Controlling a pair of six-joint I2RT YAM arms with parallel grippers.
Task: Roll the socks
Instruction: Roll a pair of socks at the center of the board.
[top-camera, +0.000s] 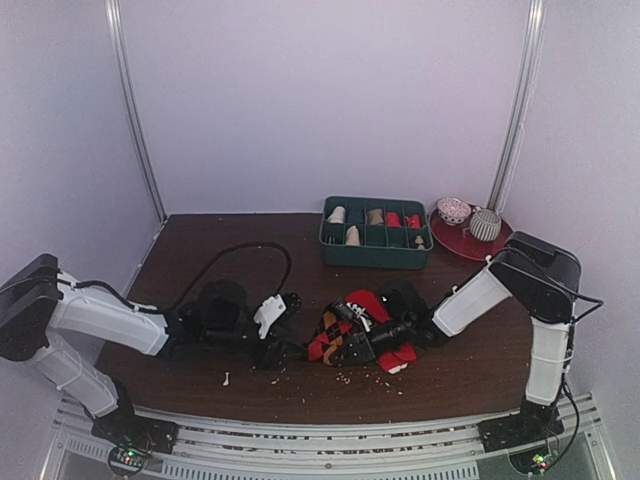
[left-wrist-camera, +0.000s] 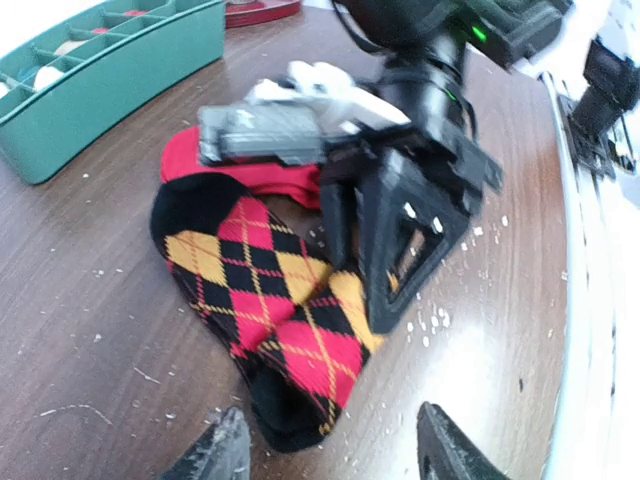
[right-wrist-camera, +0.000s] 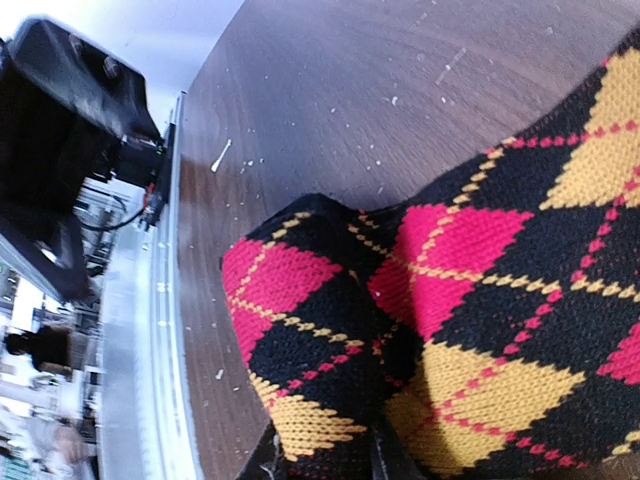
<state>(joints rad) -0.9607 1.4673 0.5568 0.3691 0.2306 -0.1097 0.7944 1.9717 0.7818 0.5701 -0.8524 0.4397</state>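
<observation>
The black argyle sock (top-camera: 335, 335) lies bunched at the table's front middle, partly over the red sock (top-camera: 370, 305). In the left wrist view the argyle sock (left-wrist-camera: 260, 280) lies flat with the red sock (left-wrist-camera: 260, 175) behind it. My right gripper (top-camera: 352, 345) is shut, pinching a fold of the argyle sock (right-wrist-camera: 450, 300) between its fingers (right-wrist-camera: 325, 465); it shows on the sock's right edge in the left wrist view (left-wrist-camera: 362, 270). My left gripper (top-camera: 287, 348) is open and empty, its fingertips (left-wrist-camera: 330, 455) just short of the sock's black toe end.
A green divided tray (top-camera: 375, 263) with small rolled bundles stands at the back, also in the left wrist view (left-wrist-camera: 120, 75). A red plate (top-camera: 462, 243) with a bowl and a cup is right of it. A black cable (top-camera: 240, 248) loops at left. Crumbs dot the wood.
</observation>
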